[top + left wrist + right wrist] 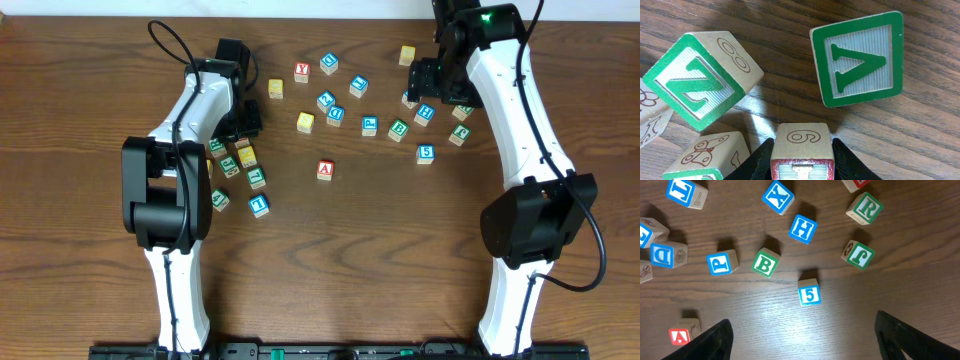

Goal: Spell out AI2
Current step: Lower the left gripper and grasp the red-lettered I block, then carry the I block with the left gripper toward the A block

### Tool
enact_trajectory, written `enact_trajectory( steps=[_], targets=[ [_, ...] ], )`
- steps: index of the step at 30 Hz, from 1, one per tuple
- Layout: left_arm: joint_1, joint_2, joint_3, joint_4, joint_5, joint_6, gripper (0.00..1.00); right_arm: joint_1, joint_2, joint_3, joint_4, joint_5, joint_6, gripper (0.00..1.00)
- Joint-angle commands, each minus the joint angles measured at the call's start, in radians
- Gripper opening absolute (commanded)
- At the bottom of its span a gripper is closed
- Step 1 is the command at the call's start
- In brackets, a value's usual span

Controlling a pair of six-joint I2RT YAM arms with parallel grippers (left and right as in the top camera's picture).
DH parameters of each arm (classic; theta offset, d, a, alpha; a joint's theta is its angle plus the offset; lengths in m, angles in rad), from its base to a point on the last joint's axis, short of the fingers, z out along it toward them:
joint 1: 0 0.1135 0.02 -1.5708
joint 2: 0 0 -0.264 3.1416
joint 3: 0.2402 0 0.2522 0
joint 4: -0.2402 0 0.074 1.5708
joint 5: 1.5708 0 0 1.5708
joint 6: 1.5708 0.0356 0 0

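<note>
Left gripper [802, 144] pinching a red-bordered cube [802, 156]; right gripper [802, 330] spread wide, nothing between its fingers.
The held cube's letter is cut off at the frame edge, probably the I. It sits well left of the red A cube [325, 169]. The right gripper hovers up-right of the A, and the blue 5 cube [809, 294] lies right of the A.

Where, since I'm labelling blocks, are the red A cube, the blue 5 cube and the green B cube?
red A cube [325, 169], overhead view, on its lettered top face.
blue 5 cube [809, 295], right wrist view, on the printed 5.
green B cube [764, 264], right wrist view, on the printed B.
</note>
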Motion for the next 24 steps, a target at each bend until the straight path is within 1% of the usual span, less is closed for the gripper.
enact_trajectory(
  steps=[1, 5, 8, 18, 24],
  targets=[
    [0.002, -0.035, 0.004, 0.001, -0.014, -0.001, 0.34, -0.001, 0.007, 0.001, 0.003, 0.008, -0.015, 0.85],
    [0.002, -0.065, 0.004, -0.001, -0.013, -0.002, 0.26, -0.001, 0.007, 0.001, 0.002, 0.008, -0.015, 0.86],
    [0.002, -0.069, 0.003, -0.011, -0.013, -0.002, 0.24, -0.001, 0.007, 0.001, 0.002, 0.008, -0.015, 0.86],
    [0.002, -0.084, 0.014, -0.032, -0.013, -0.001, 0.24, -0.001, 0.007, 0.001, 0.002, 0.008, -0.015, 0.86],
    [-0.004, -0.173, 0.017, -0.053, -0.012, -0.002, 0.24, -0.001, 0.007, 0.001, 0.003, 0.009, -0.015, 0.86]
  ],
)
